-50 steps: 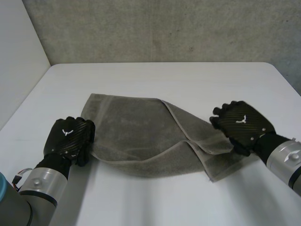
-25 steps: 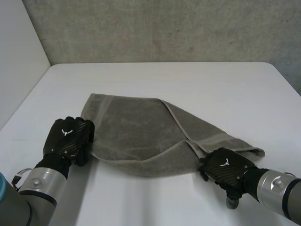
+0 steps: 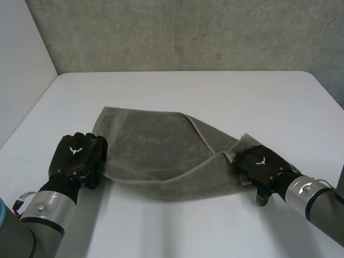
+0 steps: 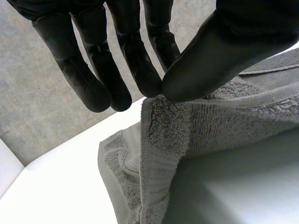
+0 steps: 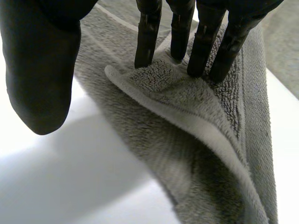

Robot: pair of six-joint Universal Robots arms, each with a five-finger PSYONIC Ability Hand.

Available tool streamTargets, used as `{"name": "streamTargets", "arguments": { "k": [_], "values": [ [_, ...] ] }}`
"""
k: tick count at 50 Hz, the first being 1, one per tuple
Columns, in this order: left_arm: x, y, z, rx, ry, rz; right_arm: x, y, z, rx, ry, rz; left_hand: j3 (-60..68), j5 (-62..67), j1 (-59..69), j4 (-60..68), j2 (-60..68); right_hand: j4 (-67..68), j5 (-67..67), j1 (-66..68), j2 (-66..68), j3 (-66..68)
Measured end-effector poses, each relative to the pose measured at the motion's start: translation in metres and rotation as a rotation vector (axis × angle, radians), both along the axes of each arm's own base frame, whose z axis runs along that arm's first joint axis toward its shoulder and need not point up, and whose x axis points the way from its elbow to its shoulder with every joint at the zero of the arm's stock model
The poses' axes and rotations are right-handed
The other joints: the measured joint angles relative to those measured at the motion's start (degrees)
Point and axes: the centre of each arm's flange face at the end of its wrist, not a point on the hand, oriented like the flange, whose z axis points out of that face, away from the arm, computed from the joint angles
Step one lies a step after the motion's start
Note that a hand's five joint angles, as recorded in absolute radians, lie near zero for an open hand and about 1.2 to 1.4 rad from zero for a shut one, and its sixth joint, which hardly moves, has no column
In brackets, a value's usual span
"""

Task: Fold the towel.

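The towel [image 3: 156,153] lies on the tabletop [image 3: 215,91], its long axis running from hand to hand. The left robot hand [image 3: 78,156] pinches its near left corner. The right robot hand [image 3: 262,164], fingers straight and thumb apart, only presses the upturned right corner.

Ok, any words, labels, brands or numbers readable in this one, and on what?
No words or numbers can be read anywhere.
Back of the left hand: a small white winged emblem, no lettering.
Back of the right hand: the same white emblem, no lettering.
On the towel: no tag or print visible.
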Motion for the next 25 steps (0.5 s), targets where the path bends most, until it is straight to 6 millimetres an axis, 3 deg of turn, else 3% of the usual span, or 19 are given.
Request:
{"name": "streamTargets", "arguments": {
  "k": [25],
  "values": [
    [0.0,0.0,0.0,-0.001,0.001,0.0,0.0,-0.02,0.001,-0.099,-0.067,-0.105,0.0,0.0,0.0,0.0,0.0,0.21,3.37,1.9,0.15,0.15]
  ]
}}
